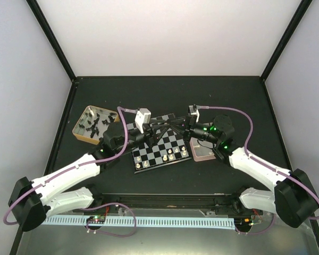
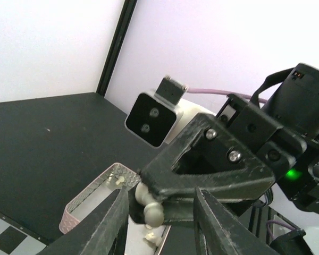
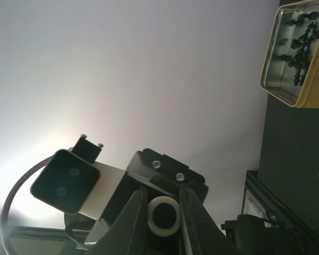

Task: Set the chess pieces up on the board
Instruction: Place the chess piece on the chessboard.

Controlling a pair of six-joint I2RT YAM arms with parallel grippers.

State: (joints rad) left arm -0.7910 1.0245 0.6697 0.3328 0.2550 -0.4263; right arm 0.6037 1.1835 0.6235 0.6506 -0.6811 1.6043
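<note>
Nearest me in the top view, the board (image 1: 155, 152) lies flat between the two arms. A few cream-white chess pieces (image 1: 171, 154) stand on its near rows. The pink tray (image 1: 203, 154) sits just beside the board's right edge. My left wrist view shows some loose white figures (image 2: 118, 181) lying in the tray.

Over the board's far edge the two grippers are together. The right gripper (image 3: 162, 203) is clamped on one white piece (image 3: 164, 217), whose round base faces its own camera. The left gripper (image 2: 160, 212) has its fingers spread apart, one on each side of the right gripper's tip and the held piece. I can't tell whether either pad touches that piece.

Farther back on the left, off the board's far left corner, the gold-rimmed tin (image 1: 77, 130) holds the black pieces (image 1: 95, 123).
</note>
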